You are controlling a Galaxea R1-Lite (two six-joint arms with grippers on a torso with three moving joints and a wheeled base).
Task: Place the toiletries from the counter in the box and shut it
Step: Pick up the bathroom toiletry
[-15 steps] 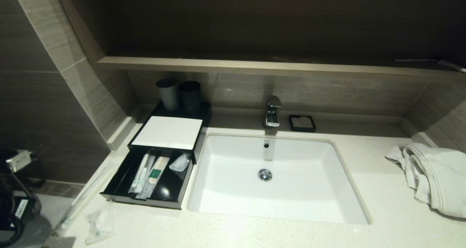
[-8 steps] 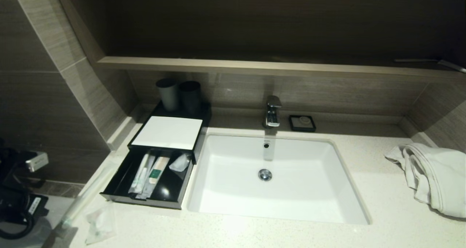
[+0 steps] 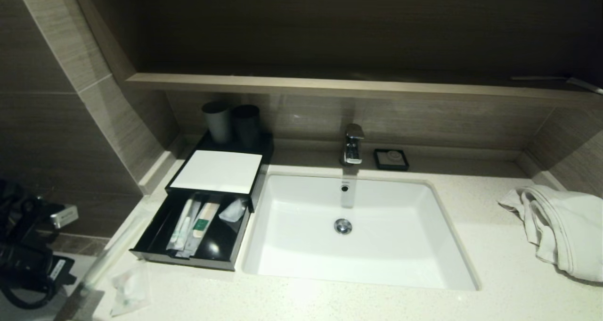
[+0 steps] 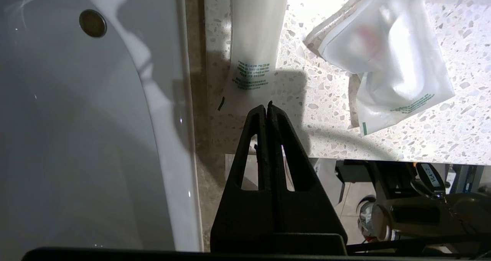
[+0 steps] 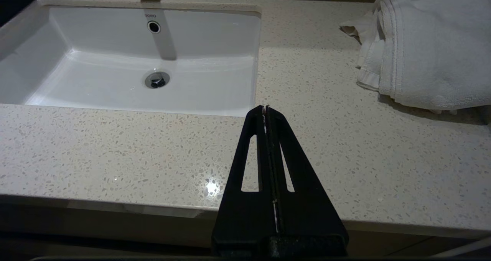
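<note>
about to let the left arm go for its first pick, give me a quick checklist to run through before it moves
1. Drawer of the black box open to take items: ok, pulled out, packets already inside.
2. Items left on the counter: not ok, a long sachet and a clear pouch lie by the near left corner.
3. Left gripper ready to grasp: not ok, jaws shut, just short of the sachet's end.
4. Sachet fully supported: cannot tell, it lies along the counter's left edge.
5. Right gripper clear of the work: ok, shut, over bare counter right of the sink.
</note>
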